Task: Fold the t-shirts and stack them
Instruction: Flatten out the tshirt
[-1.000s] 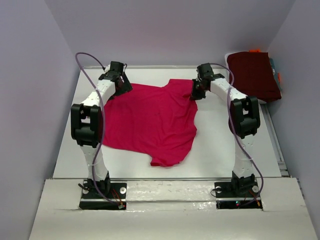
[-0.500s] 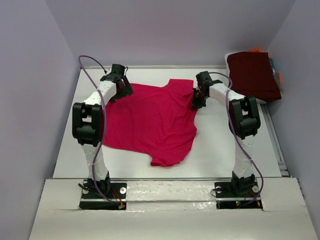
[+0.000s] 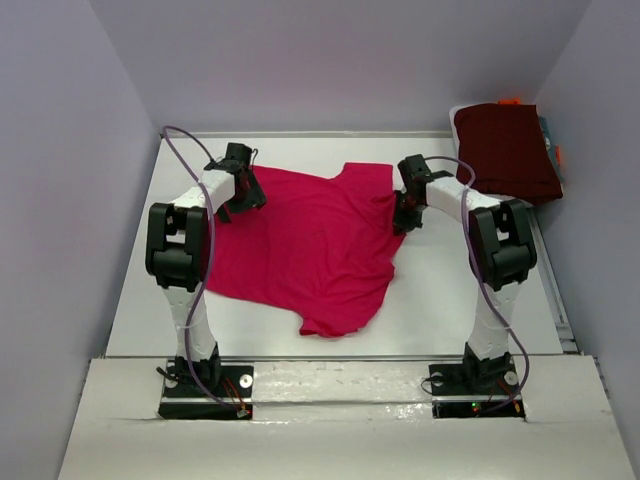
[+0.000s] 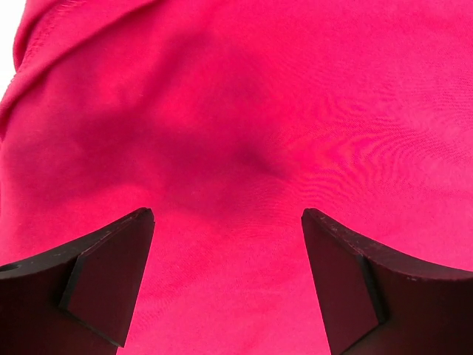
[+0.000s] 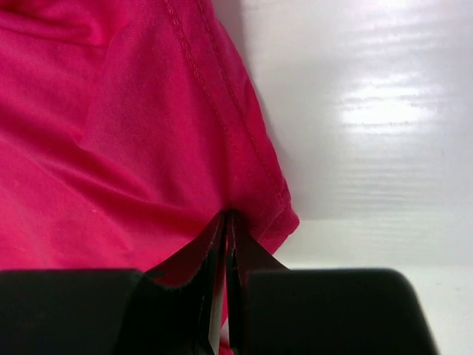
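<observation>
A crimson-pink t-shirt lies spread on the white table. My left gripper hovers over its far left part. In the left wrist view its jaws stand wide apart, with only shirt cloth below the left gripper and nothing between the fingers. My right gripper is at the shirt's right edge. The right wrist view shows the right gripper shut on the hemmed edge of the shirt. A dark maroon folded t-shirt rests at the far right.
Small orange and teal bits show behind and beside the maroon garment. Lavender walls close in the table on the left, back and right. Bare white table lies right of the shirt's edge.
Both grippers have moved nearer along the shirt's upper sides. The right gripper has closed on the shirt's right edge and drawn it slightly right. The left jaws stay wide.
</observation>
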Motion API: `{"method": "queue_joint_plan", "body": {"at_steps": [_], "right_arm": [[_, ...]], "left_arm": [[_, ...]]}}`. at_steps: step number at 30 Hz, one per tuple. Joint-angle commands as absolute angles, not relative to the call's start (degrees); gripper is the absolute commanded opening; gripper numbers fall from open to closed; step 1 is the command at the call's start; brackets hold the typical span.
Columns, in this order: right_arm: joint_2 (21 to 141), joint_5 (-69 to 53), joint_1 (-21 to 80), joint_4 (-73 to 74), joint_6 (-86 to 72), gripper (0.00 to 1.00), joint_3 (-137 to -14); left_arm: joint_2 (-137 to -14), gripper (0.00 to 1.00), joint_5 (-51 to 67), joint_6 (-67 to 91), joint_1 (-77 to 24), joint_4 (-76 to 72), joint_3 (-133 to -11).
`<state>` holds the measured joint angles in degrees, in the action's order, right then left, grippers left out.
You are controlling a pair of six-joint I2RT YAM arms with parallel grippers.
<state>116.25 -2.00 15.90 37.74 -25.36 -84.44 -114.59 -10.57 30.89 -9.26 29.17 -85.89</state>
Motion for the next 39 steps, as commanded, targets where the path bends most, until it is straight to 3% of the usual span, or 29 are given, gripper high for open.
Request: {"method": "queue_joint_plan", "body": {"at_steps": [1,21,35,39], "right_arm": [[111.1,-0.26,16.96,38.94,-25.84,0.09,-80.78],[99.15,-2.54,17.58,35.51,-27.51,0.09,-63.2],[90.53,-2.46,18.63,38.06,-28.56,0.09,-62.93],[91.57,-2.55,18.63,35.42,-29.35,0.09,-66.0]], "left_arm": [[-113.64,0.93,-11.51,31.64,-9.05,29.88,-86.13],[-113.2,0.93,-10.2,32.08,-9.05,29.97,-84.28],[-108.2,0.94,-12.83,33.93,-7.12,30.77,-82.53],[-109.68,0.93,-12.66,32.78,-7.12,30.14,-87.07]]}}
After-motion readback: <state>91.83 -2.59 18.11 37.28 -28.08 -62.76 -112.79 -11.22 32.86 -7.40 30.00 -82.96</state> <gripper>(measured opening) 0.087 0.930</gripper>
